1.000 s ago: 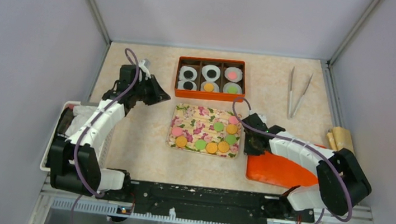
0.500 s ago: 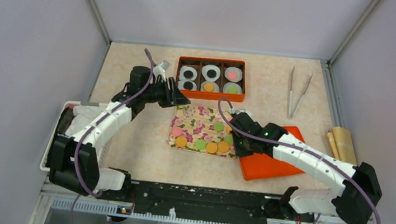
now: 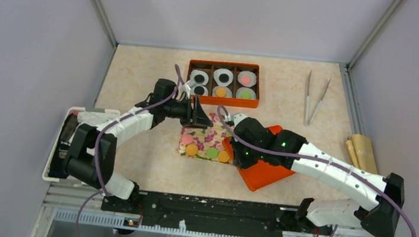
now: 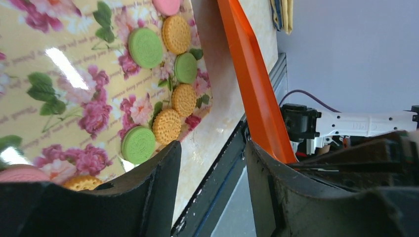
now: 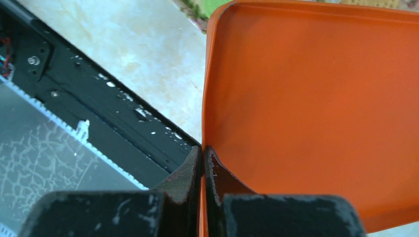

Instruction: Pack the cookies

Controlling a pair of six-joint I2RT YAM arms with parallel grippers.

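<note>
The cookies (image 3: 212, 153) lie clustered on a flowered tray (image 3: 200, 134) at the middle of the table (image 3: 147, 72). More cookies sit in paper cups (image 3: 222, 76) inside the orange box (image 3: 221, 101) behind it. The left gripper (image 3: 198, 116) hovers over the tray's far left corner, its fingers apart and empty. The right gripper (image 5: 203, 153) is clenched on the rim of a tilted orange lid (image 5: 321, 123), which covers the tray's right end.

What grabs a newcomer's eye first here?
The big orange lid stands out first: the shut right gripper pinches its rim, and in the top view it hides the right end of the floral tray. Next come the colourful cookies along that tray's near edge, with the open left gripper over its far edge.
</note>
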